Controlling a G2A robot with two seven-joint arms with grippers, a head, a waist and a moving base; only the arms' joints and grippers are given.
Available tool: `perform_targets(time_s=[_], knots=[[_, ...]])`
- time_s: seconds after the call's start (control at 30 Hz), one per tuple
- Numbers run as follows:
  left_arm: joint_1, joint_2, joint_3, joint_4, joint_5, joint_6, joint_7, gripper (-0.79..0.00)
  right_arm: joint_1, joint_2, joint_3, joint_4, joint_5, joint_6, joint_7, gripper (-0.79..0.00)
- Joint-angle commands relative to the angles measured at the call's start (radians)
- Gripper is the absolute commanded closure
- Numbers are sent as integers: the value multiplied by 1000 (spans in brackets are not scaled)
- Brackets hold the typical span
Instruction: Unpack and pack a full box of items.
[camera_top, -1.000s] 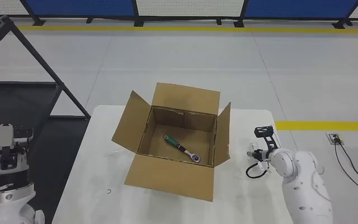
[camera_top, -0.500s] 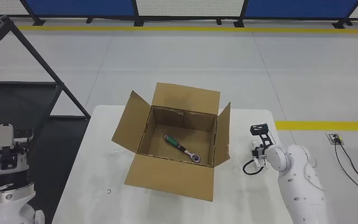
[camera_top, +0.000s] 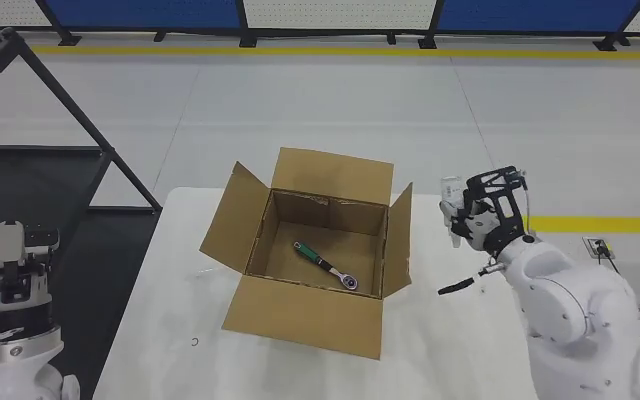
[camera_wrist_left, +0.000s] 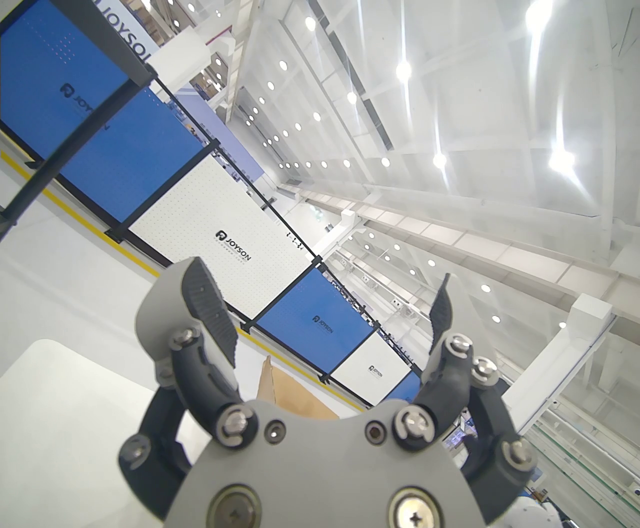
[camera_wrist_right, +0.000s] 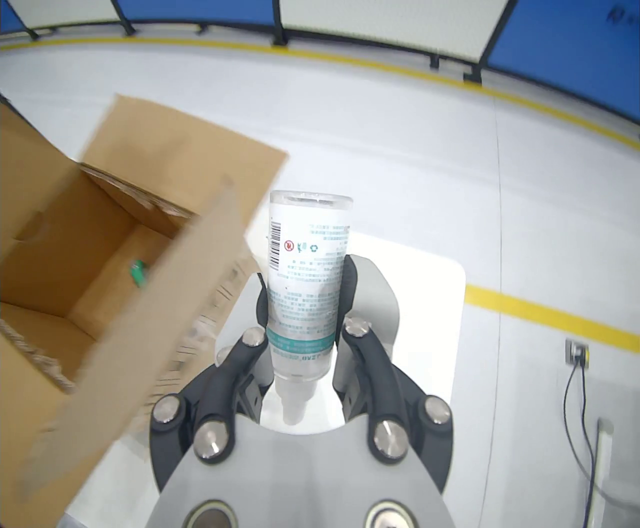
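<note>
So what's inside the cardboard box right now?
One green-handled ratchet wrench lies on the floor of the box. Its near wall covers the floor strip beside it, so that part is unseen. The bottle is outside, in the right gripper.

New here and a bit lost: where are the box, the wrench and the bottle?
box (camera_top: 303, 317), top view, on its near flap.
wrench (camera_top: 324, 264), top view, on the middle of its shaft.
bottle (camera_wrist_right: 307, 272), right wrist view, on its printed label.

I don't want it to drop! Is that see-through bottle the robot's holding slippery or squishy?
Probably slippery: the bottle looks smooth and glossy. Likely fairly stiff: the right gripper clamps its sides without visible denting. Its round body might roll if laid down.
</note>
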Motion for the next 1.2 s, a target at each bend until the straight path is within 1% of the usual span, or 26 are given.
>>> perform_targets(time_s=[0.0, 0.1, 0.17, 0.23, 0.33, 0.4, 0.5, 0.53, 0.6, 0.63, 0.67, 0.73, 0.77, 0.87, 1.0, 1.03, 1.07, 1.1, 1.13, 1.17], knots=[[0, 0, 0, 0, 0, 0, 0, -785, 2, -2, -67, -99, -8, -19, -16, 0], [0, 0, 0, 0, 0, 0, 0, -785, 45, -6, -203, -140, -43, -66, 5, 0], [0, 0, 0, 0, 0, 0, 0, -785, 105, -12, -314, -111, -74, -98, 46, 0], [0, 0, 0, 0, 0, 0, 0, -785, 183, -24, -426, -45, -99, -105, 90, 0], [0, 0, 0, 0, 0, 0, 0, -785, 314, -51, -585, 114, -152, -71, 154, 0], [0, 0, 0, 0, 0, 0, 0, -785, 397, -77, -673, 250, -115, -56, 194, 0], [0, 0, 0, 0, 0, 0, 0, -785, 511, -117, -784, 454, -119, -17, 223, 0], [0, 0, 0, 0, 0, 0, 0, -785, 536, -130, -810, 516, -129, 9, 203, 0], [0, 0, 0, 0, 0, 0, 0, -785, 569, -154, -848, 641, -84, 9, 169, 0], [0, 0, 0, 0, 0, 0, 0, -785, 588, -165, -864, 703, -85, 27, 165, 0], [0, 0, 0, 0, 0, 0, 0, -785, 599, -178, -881, 754, -58, 25, 158, 0], [0, 0, 0, 0, 0, 0, 0, -785, 631, -200, -915, 861, -56, 29, 155, 0], [0, 0, 0, 0, 0, 0, 0, -785, 641, -213, -926, 901, -25, 18, 145, 0], [0, 0, 0, 0, 0, 0, 0, -785, 681, -242, -956, 1027, -26, 20, 113, 0], [0, 0, 0, 0, 0, 0, 0, -785, 719, -273, -955, 1183, 27, 14, 68, 0], [0, 0, 0, 0, 0, 0, 0, -785, 730, -280, -955, 1219, 31, 10, 62, -120], [0, 0, 0, 0, 0, 0, 0, -785, 737, -287, -956, 1248, 41, 8, 54, -209], [0, 0, 0, 0, 0, 0, 0, -785, 744, -293, -956, 1273, 52, 2, 44, -249], [0, 0, 0, 0, 0, 0, 0, -785, 750, -299, -956, 1297, 59, -1, 36, -308], [0, 0, 0, 0, 0, 0, 0, -785, 756, -305, -955, 1318, 67, -5, 28, -320]])
